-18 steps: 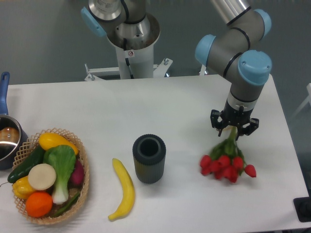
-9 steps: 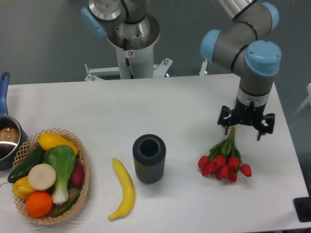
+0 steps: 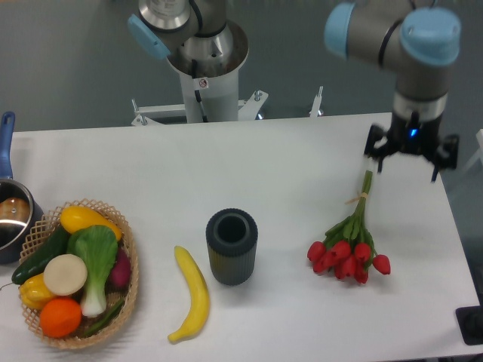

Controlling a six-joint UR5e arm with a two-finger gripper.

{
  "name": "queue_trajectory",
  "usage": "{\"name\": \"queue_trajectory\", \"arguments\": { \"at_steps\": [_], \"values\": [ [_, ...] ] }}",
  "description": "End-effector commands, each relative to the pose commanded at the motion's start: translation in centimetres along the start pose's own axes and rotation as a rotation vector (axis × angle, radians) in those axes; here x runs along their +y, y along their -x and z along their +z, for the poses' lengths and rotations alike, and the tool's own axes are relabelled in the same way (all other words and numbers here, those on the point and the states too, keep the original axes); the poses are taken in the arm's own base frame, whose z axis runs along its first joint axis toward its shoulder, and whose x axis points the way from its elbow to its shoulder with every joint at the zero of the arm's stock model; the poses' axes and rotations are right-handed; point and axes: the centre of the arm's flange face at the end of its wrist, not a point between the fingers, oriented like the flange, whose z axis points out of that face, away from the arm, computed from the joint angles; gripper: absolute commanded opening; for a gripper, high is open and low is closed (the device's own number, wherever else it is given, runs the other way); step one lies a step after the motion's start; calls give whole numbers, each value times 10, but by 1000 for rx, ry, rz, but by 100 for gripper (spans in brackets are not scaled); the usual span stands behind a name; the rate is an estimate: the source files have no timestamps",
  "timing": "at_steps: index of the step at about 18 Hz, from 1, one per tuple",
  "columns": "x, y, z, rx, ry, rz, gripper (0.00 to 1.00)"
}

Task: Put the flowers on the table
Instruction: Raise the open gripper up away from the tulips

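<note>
Claw (image 3: 411, 154) on my black two-finger end piece hangs spread wide and empty, above and just past the stem end of the bunch, touching nothing. I read that as a release: the fingers stand apart so the stems are free of them.

The bunch of red tulip buds with green stems and leaves (image 3: 349, 246) lies flat on the large white matte surface (image 3: 249, 173), toward its right side, buds pointing at the near edge and the tied stems pointing back at the claw. It rests on its side, so I judge it settled and unlikely to roll.

Well to its left stands the dark ribbed cylindrical vase (image 3: 232, 246), upright and apart from the flowers. Left of that lies a yellow banana (image 3: 192, 292), then a woven wicker basket (image 3: 130, 298) piled with vegetables and fruit, and a steel saucepan with a blue handle (image 3: 9, 211) at the left edge.

By my reckoning the task is done.
</note>
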Motion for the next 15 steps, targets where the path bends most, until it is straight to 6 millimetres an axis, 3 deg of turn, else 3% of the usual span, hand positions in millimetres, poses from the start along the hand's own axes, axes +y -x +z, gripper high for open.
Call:
{"name": "queue_trajectory", "arguments": {
  "at_steps": [3,10,15],
  "values": [
    [26,-4,-21,9,3,50,100],
    [72,-9,-37,13,-33,56,100],
    [83,-8,-42,9,-48,60,100]
  ]
}}
